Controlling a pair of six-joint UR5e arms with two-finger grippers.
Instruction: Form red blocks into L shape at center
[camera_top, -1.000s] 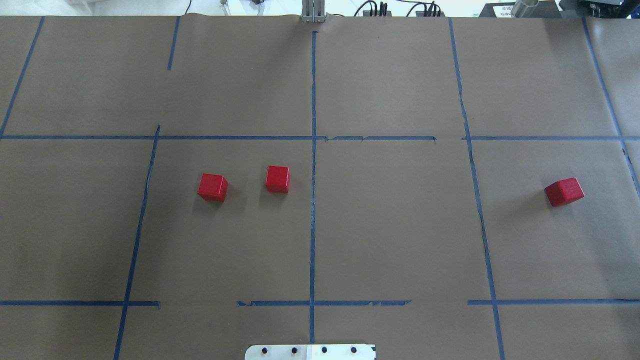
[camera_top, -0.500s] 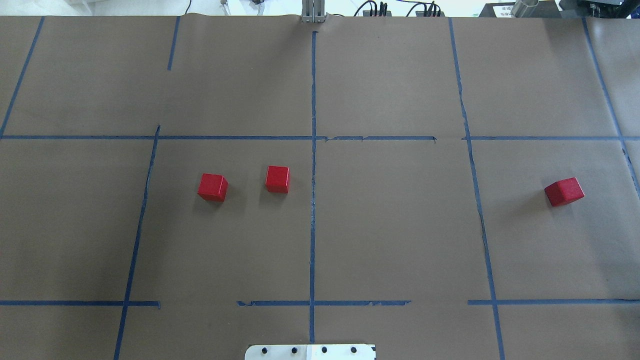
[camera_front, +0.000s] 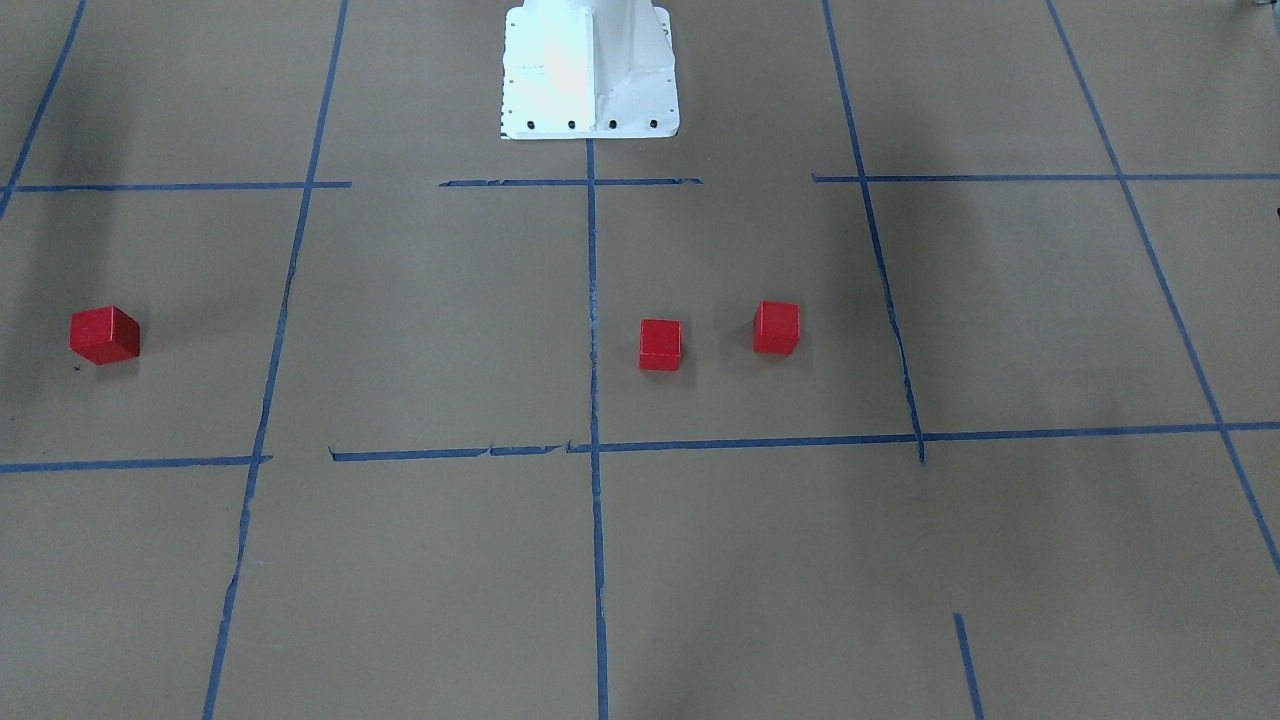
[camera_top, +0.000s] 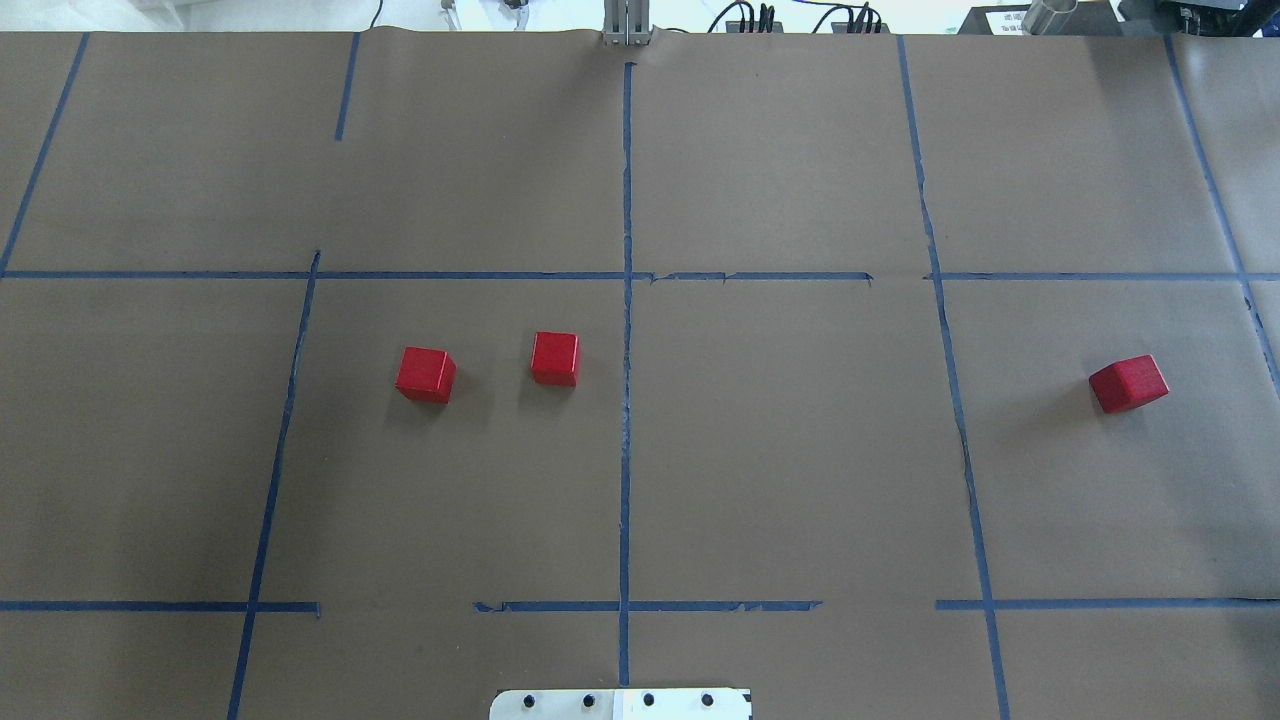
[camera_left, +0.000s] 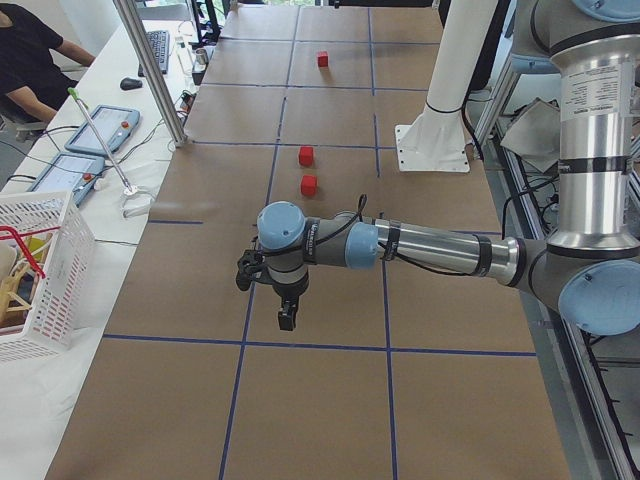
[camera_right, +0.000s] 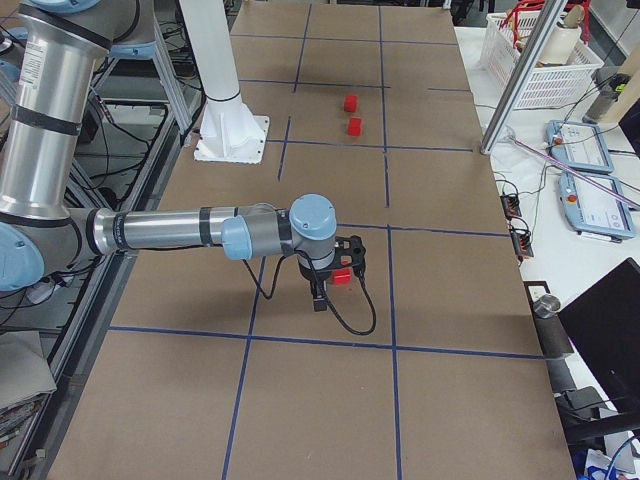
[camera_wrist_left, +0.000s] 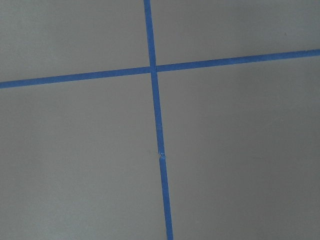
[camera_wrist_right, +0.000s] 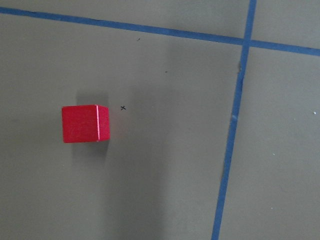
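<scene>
Three matte red blocks (camera_top: 555, 358) before me on brown paper, two near each other just left of the middle tape line, the third (camera_top: 1128, 383) far right, turned askew, center (camera_top: 700, 440) bare

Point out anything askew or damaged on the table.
The lone right-hand block sits turned at an angle to the tape grid, far from the other two blocks. The middle tape line is torn and ragged in places. Nothing is spilled.

open paper (camera_top: 790, 450) around three separated red blocks (camera_top: 555, 358)
</scene>
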